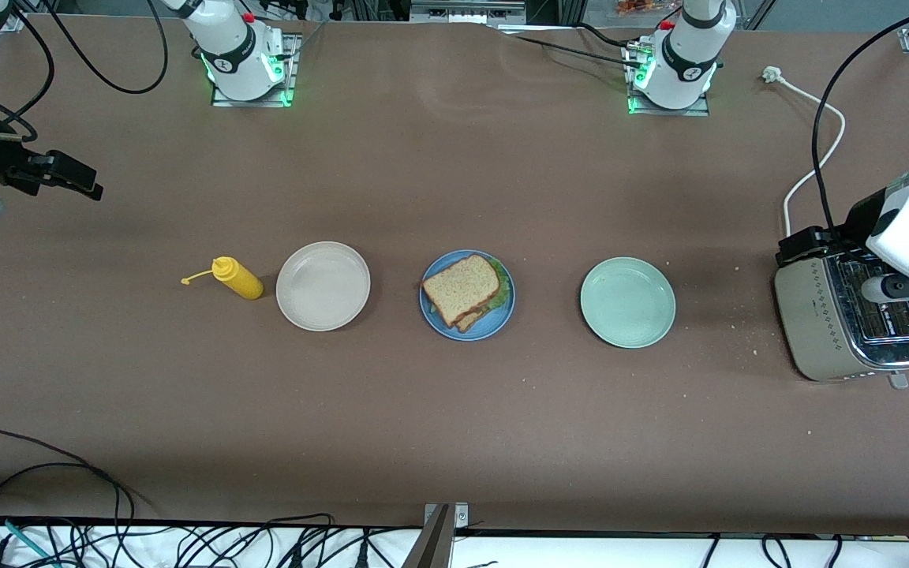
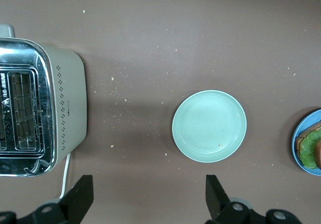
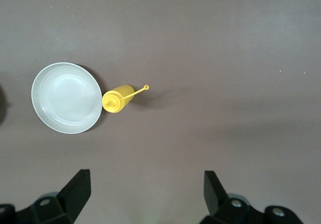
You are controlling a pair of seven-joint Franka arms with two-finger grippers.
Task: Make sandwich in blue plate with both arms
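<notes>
Now both end effectors spread wide, empty: left end effector (image 2: 145, 199), right end effector (image 3: 145, 196).

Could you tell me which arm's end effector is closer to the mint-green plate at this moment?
Left. The left end effector, open, hangs above the toaster, just past the mint-green plate. The right end effector, also open, hangs at the table's other end, past the yellow bottle.

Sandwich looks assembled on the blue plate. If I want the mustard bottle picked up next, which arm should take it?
Right. The right gripper hangs open at the right arm's end of the table, with the yellow mustard bottle beside the cream plate in its wrist view. The left gripper is over the toaster end.
</notes>
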